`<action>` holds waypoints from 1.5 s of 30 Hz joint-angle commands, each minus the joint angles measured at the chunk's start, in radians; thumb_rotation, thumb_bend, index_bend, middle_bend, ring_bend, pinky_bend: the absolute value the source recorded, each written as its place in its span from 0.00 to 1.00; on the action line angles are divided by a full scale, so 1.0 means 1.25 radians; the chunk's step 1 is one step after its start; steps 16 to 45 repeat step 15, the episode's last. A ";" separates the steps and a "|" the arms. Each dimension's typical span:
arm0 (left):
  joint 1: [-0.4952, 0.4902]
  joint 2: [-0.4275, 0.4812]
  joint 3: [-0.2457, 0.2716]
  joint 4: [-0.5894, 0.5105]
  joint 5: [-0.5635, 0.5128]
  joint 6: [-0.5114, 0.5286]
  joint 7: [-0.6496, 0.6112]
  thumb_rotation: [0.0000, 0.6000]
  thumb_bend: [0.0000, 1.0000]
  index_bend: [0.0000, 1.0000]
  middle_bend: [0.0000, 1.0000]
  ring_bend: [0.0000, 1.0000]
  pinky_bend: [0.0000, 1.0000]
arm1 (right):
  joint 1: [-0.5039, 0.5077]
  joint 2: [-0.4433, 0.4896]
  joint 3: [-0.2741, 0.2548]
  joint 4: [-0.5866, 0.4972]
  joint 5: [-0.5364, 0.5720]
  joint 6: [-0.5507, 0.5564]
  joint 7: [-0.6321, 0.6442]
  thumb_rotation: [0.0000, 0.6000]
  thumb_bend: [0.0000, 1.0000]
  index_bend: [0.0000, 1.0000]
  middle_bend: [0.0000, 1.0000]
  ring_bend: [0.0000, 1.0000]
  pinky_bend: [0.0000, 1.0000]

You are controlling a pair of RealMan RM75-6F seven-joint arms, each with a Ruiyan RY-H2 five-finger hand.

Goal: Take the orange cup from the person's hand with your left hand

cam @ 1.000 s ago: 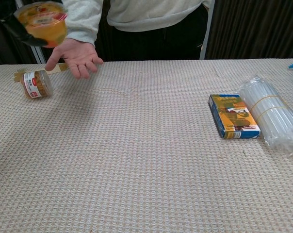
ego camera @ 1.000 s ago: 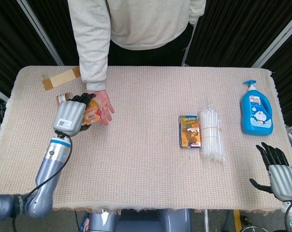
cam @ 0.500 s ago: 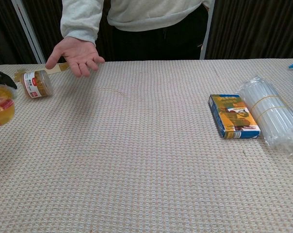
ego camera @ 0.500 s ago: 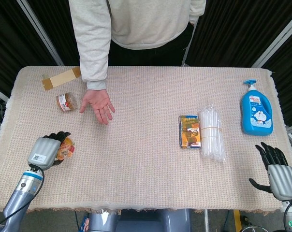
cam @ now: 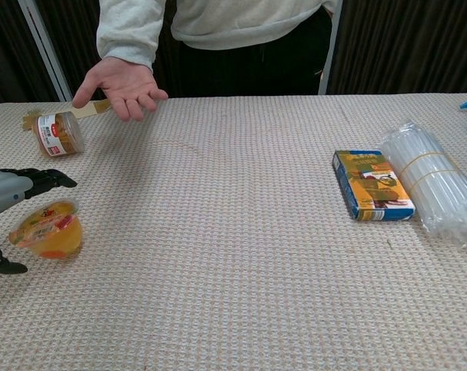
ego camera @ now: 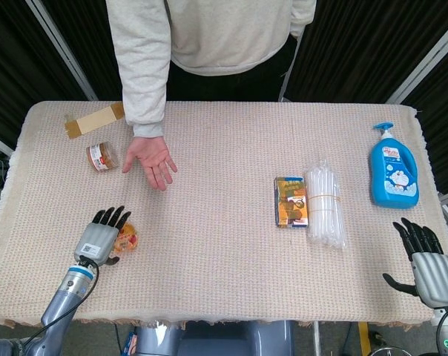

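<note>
Head view shows the cloth-covered table (ego camera: 224,245), and across it from the left hand (ego camera: 100,239) stands the person, whose open, palm-up hand (ego camera: 151,160) hovers beyond the left hand, holding nothing. Far off toward the right hand (ego camera: 426,265) lie the blue bottle (ego camera: 392,170), the bundle of clear tubes (ego camera: 325,206) and, touching it, the small box (ego camera: 291,202). The right hand sits at the table's near corner, fingers spread, holding nothing. The left hand's fingers are fanned apart above the orange cup (cam: 48,230), which rests on the cloth just beside and partly under them; whether they touch it I cannot tell. Beyond the left hand lies a small jar (ego camera: 100,156).
</note>
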 commanded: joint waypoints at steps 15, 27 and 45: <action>0.135 0.134 0.063 -0.049 0.280 0.251 -0.101 1.00 0.07 0.00 0.00 0.00 0.00 | 0.002 -0.006 -0.001 0.006 -0.011 0.005 -0.018 1.00 0.10 0.06 0.00 0.00 0.00; 0.135 0.134 0.063 -0.049 0.280 0.251 -0.101 1.00 0.07 0.00 0.00 0.00 0.00 | 0.002 -0.006 -0.001 0.006 -0.011 0.005 -0.018 1.00 0.10 0.06 0.00 0.00 0.00; 0.135 0.134 0.063 -0.049 0.280 0.251 -0.101 1.00 0.07 0.00 0.00 0.00 0.00 | 0.002 -0.006 -0.001 0.006 -0.011 0.005 -0.018 1.00 0.10 0.06 0.00 0.00 0.00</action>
